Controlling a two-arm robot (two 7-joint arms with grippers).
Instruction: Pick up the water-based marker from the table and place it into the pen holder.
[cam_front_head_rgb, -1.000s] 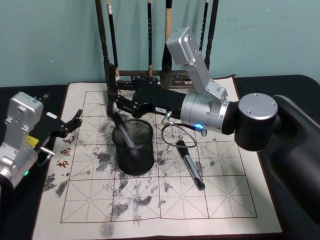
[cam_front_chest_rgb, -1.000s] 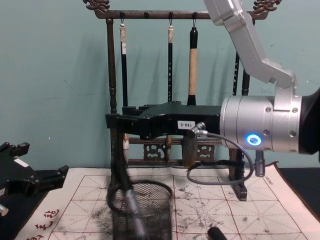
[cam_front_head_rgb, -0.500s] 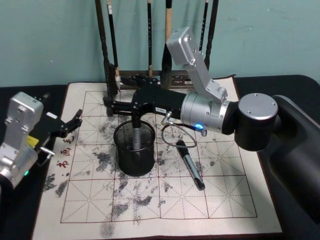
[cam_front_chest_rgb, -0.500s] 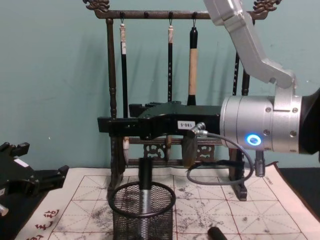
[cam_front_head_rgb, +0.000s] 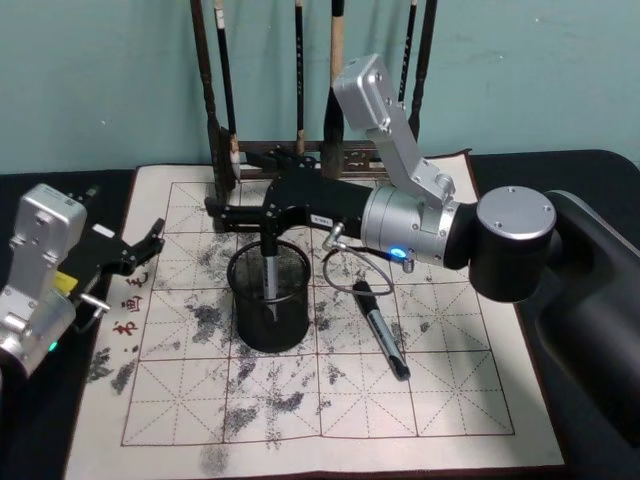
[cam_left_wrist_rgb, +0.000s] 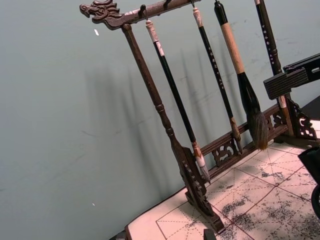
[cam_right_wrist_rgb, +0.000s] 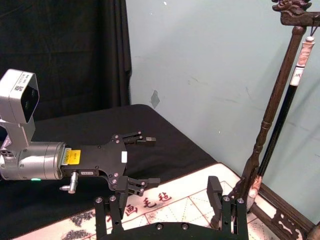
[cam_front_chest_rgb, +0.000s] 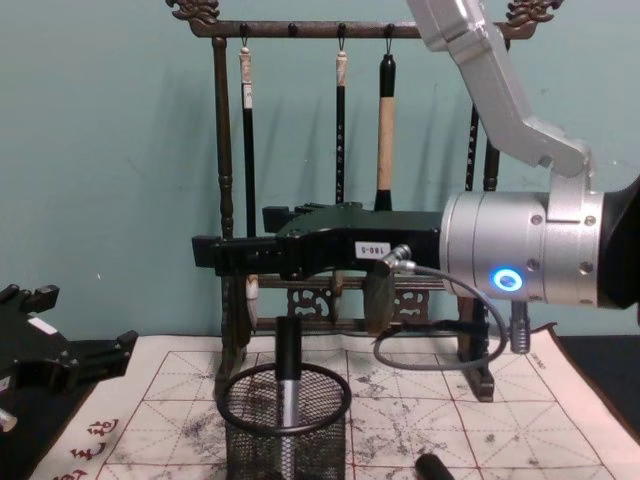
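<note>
The water-based marker (cam_front_head_rgb: 268, 272) is seen standing upright inside the pen holder (cam_front_head_rgb: 285, 325). Its capped end is just beneath the right gripper (cam_front_head_rgb: 226, 183), whose fingers are spread wide and empty. The left gripper (cam_front_head_rgb: 150, 243) is parked farther off, with its fingers parted.

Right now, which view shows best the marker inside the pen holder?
The chest view: the marker stands upright in the pen holder, cap above the rim. The head view shows it foreshortened from above, beneath the open right gripper.
</note>
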